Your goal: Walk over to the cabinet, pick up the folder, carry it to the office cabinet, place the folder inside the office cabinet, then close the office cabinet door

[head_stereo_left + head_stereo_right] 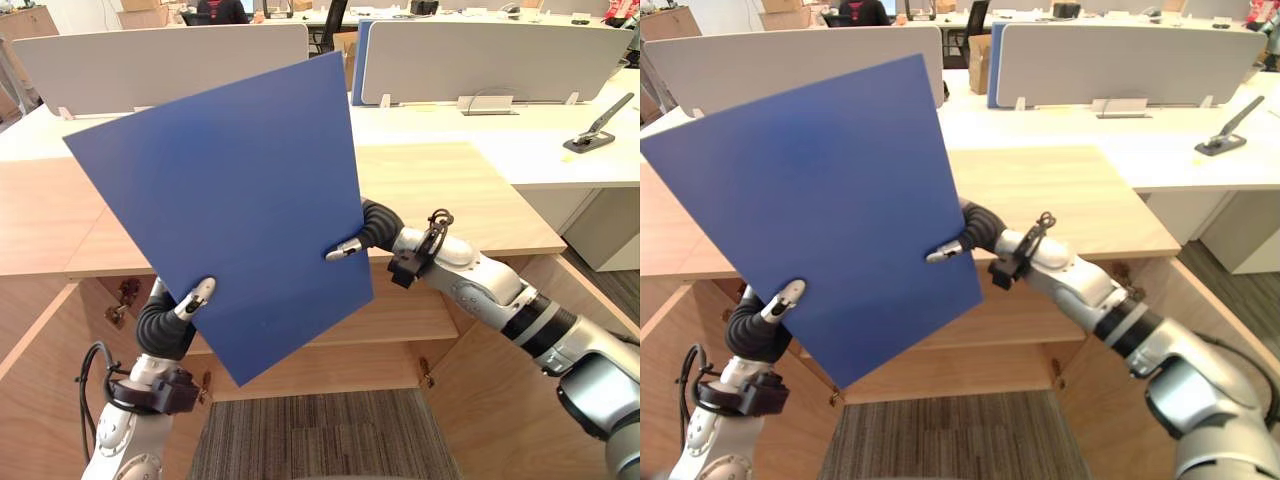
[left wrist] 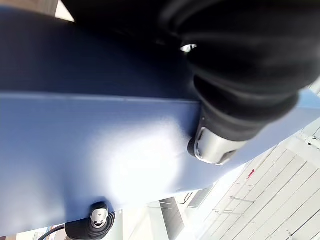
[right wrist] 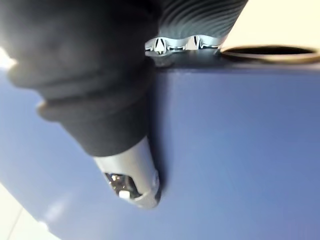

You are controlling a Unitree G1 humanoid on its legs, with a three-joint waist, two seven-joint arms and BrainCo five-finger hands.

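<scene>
Left robot hand (image 1: 195, 298), right robot hand (image 1: 345, 248) pinch folder (image 1: 230, 200); eye views: cabinet (image 1: 450, 190) behind.

White desk (image 1: 450, 125) (black stapler (image 1: 590, 140) on top)

Folder (image 1: 240, 200): smooth matt blue, faint sheen (plastic, likely). Cabinet (image 1: 450, 190): pale wood grain, satin finish. Carpet (image 1: 320, 440): rough, ribbed weave.
</scene>
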